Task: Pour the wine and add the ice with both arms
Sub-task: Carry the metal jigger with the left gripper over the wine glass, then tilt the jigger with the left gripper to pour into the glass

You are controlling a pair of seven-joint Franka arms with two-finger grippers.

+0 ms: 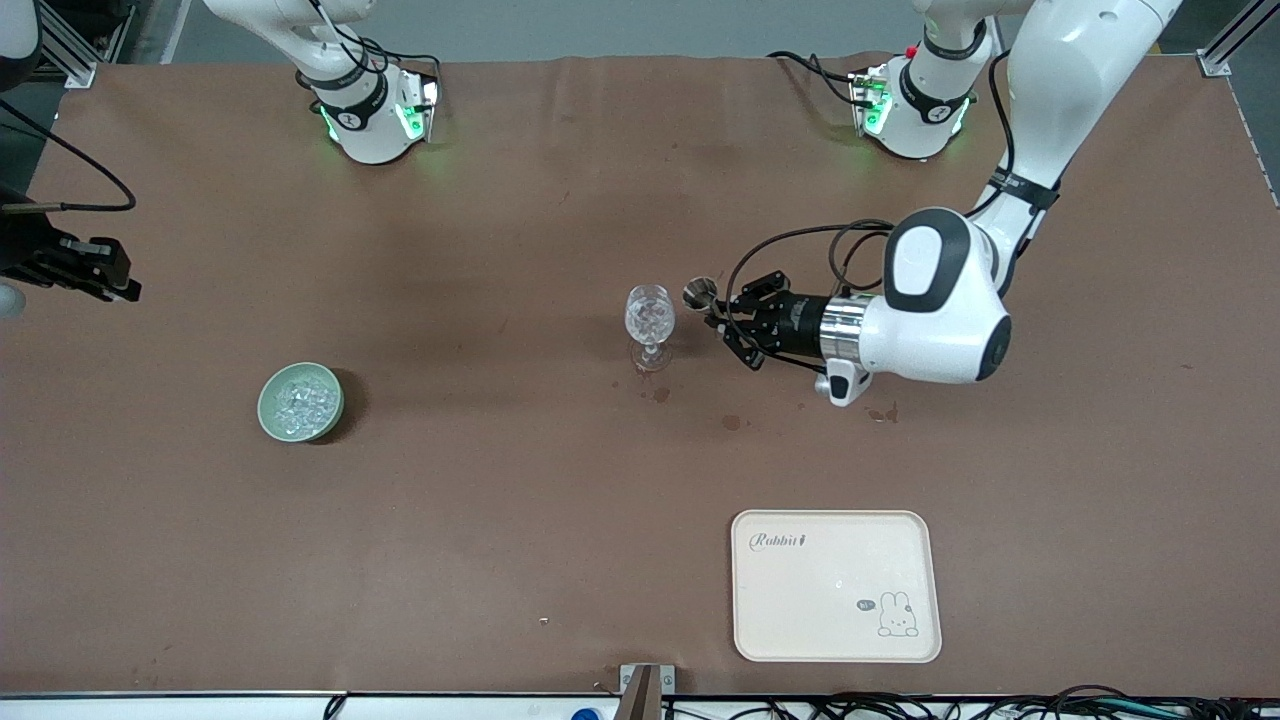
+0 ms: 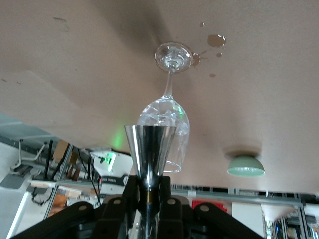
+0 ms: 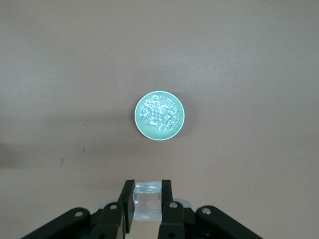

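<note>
This is a robotics lab, not a home or a bar. Two large white jointed robot arms (image 1: 940,300) with black joint caps stand bolted at one edge of a wide bench (image 1: 500,500) covered in plain brown sheet, their bases glowing with green status lights (image 1: 408,120). Black cables (image 1: 790,245) trail from the arms, more wiring (image 1: 1000,708) bunches along the bench's near edge, and silver aluminium framing (image 1: 1225,50) rises at the corners.

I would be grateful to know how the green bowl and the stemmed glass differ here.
The green bowl is low, opaque and sits toward the right arm's end; the stemmed glass is tall, clear and mid-table. The bowl is piled with ice; the glass holds clear ice too. Both stand upright on the table.
</note>
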